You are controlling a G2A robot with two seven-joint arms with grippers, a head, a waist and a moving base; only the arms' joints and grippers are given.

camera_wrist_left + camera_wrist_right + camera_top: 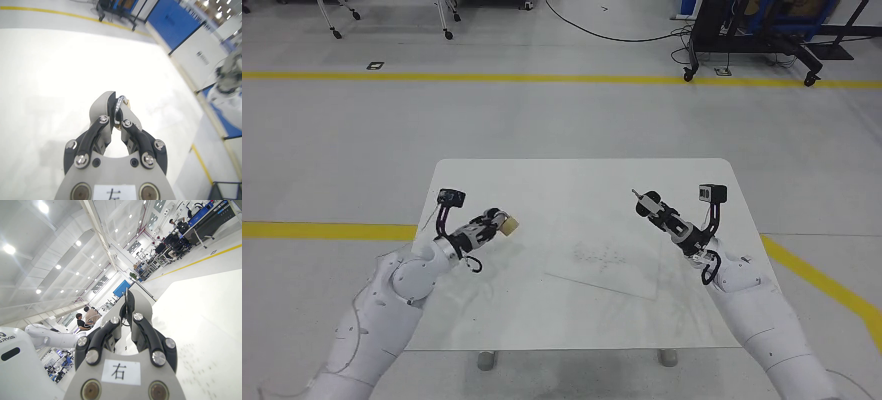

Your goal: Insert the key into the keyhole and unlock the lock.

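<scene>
1. Nearest item: a clear sheet (pixel 614 268) lies flat on the white counter (pixel 582 185), in the middle toward my side. Faint print is visible on it; I cannot read it. Nothing rests on the sheet.

2. My left fingers (pixel 111 100) are clamped on the lock (pixel 129 104). The silver shackle is pinched between the two black pads, and the brass body projects past the tips. From above, the left fingers (pixel 492 224) are held over the left part of the counter, beside the sheet's left end. The lock (pixel 508 226) points toward the counter's middle. It is held clear of the surface.

3. My right fingers (pixel 130 302) are closed on the key (pixel 126 291), a thin strip seen edge-on with its tip standing just clear of the pads. From above, the right fingers (pixel 647 206) are over the right part of the counter, past the sheet's far right corner. The key (pixel 636 193) is aimed toward the far left.

4. Lock and key are well apart, with bare counter between them. The key is not in the keyhole. The keyhole itself is not visible to me.

5. Beyond the counter's far edge, a yellow line (pixel 542 77) crosses the grey floor. A dark wheeled cart (pixel 752 45) stands behind it at far right.
</scene>
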